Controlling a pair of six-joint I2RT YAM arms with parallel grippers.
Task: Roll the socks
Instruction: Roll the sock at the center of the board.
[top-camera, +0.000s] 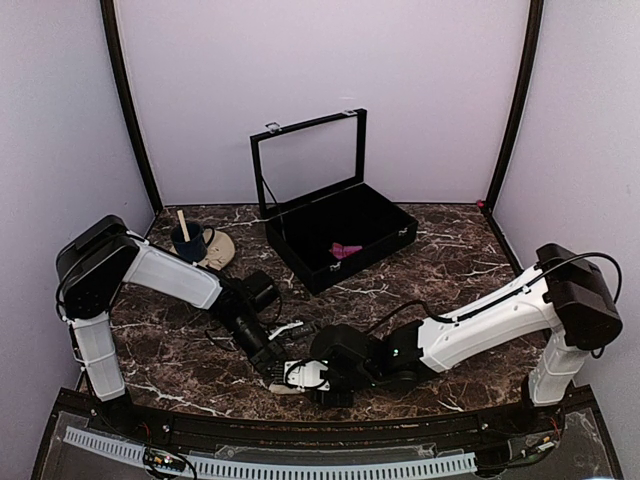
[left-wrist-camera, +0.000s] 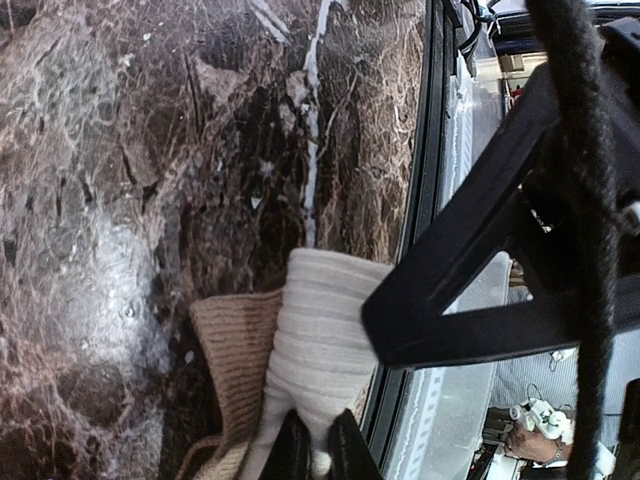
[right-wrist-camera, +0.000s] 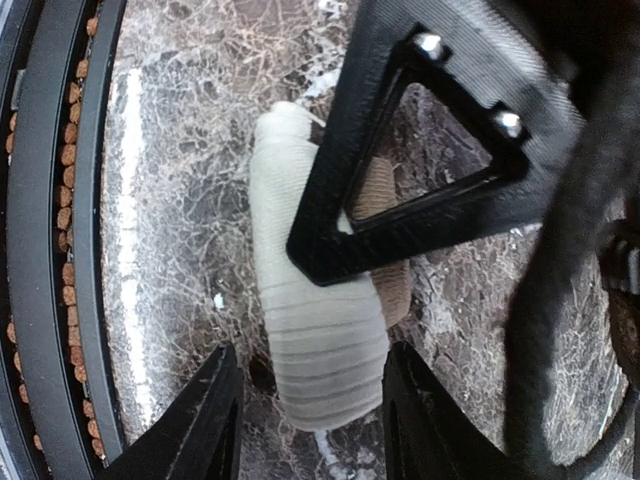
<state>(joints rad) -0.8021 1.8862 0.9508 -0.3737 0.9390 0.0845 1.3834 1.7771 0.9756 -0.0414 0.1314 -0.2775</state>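
Pinching cream sock (left-wrist-camera: 320, 340) — left jaws closed; right jaws open, straddling it.

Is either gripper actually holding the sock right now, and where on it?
Left gripper is shut on the cream sock, pinching its ribbed fabric at one edge. Right gripper stands open astride it, gripping nothing.
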